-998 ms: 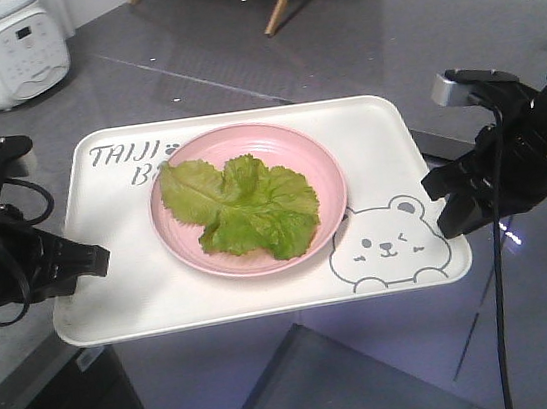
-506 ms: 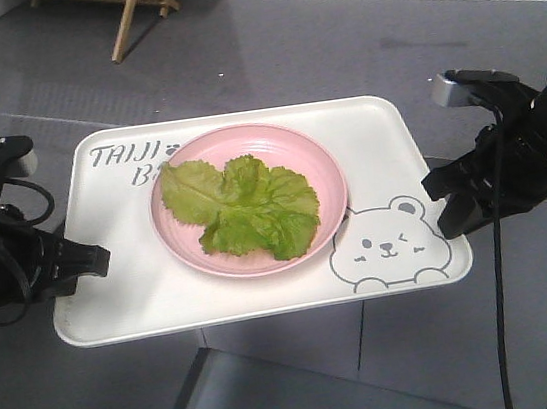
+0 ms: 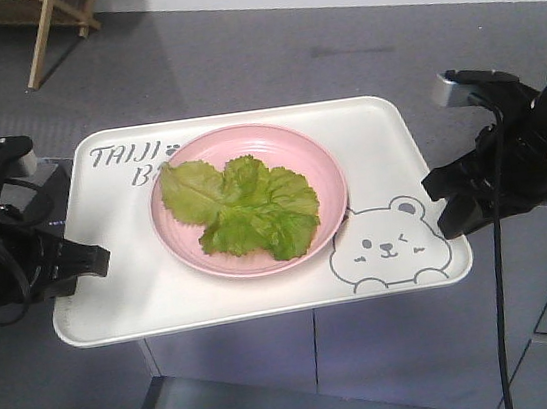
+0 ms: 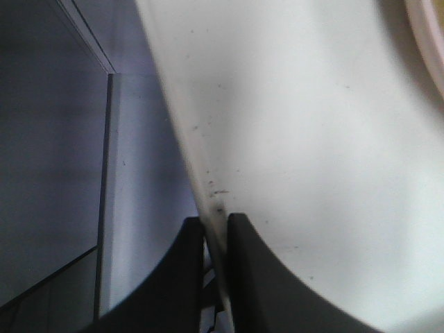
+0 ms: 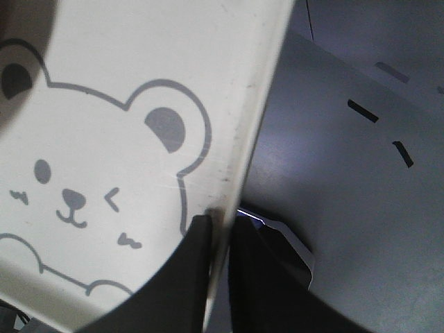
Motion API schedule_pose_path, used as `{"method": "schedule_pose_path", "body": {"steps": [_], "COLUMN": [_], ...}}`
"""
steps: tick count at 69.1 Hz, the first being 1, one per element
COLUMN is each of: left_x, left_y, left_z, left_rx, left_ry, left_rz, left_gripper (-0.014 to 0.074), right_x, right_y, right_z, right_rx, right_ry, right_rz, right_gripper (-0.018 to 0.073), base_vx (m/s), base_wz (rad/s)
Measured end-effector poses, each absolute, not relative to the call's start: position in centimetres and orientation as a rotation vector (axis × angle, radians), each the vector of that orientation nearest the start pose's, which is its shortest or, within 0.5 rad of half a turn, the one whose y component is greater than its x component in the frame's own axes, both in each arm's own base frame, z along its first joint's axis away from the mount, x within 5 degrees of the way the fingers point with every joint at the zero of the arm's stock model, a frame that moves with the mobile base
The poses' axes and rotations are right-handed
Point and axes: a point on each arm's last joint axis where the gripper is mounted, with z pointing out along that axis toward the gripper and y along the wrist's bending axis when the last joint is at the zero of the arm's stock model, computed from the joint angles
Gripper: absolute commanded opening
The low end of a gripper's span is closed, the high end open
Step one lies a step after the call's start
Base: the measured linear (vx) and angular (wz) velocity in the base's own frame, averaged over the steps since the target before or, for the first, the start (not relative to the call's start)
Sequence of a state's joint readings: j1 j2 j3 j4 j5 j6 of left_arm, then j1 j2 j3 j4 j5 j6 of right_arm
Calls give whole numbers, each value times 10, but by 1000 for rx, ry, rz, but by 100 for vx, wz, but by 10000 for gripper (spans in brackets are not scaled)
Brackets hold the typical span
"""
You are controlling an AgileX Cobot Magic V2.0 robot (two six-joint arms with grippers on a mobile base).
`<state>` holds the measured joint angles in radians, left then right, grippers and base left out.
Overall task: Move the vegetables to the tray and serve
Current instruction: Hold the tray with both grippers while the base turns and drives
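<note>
Lying flat in a round pink plastic plate (image 3: 321, 170): bright green crinkled lettuce leaves (image 3: 244, 208). Set mid-way on a large cream-white rectangular plastic tray (image 3: 124, 297), grey bear drawing (image 3: 389, 242) at 4 o'clock. Pinched at the 9 o'clock rim by the black left gripper (image 3: 102, 257) and at 3 o'clock by the black right gripper (image 3: 445, 204), both clamped tight on the tray's edge.

One tray (image 3: 125, 305), one pink plate (image 3: 325, 172), one lettuce bunch (image 3: 244, 208), two end effectors (image 3: 94, 260) (image 3: 447, 204)
</note>
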<state>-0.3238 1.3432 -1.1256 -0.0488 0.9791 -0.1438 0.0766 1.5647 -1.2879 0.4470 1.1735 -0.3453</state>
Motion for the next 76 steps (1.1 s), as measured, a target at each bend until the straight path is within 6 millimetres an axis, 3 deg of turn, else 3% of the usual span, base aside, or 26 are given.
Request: {"method": "schedule_pose_path", "body": {"steps": [76], "left_x": [251], "left_y": [-88], "left_z": [315], "left_rx": [219], "left_ry": [2687], "left_rz": [-208], "left_gripper": [-6], "right_x": [303], "right_y": [60], "right_z": [299], "right_rx": [-411], "right_ry": [2803], "right_rz": [575], "right_gripper": [-3], "base_vx": [10], "base_wz": [-6]}}
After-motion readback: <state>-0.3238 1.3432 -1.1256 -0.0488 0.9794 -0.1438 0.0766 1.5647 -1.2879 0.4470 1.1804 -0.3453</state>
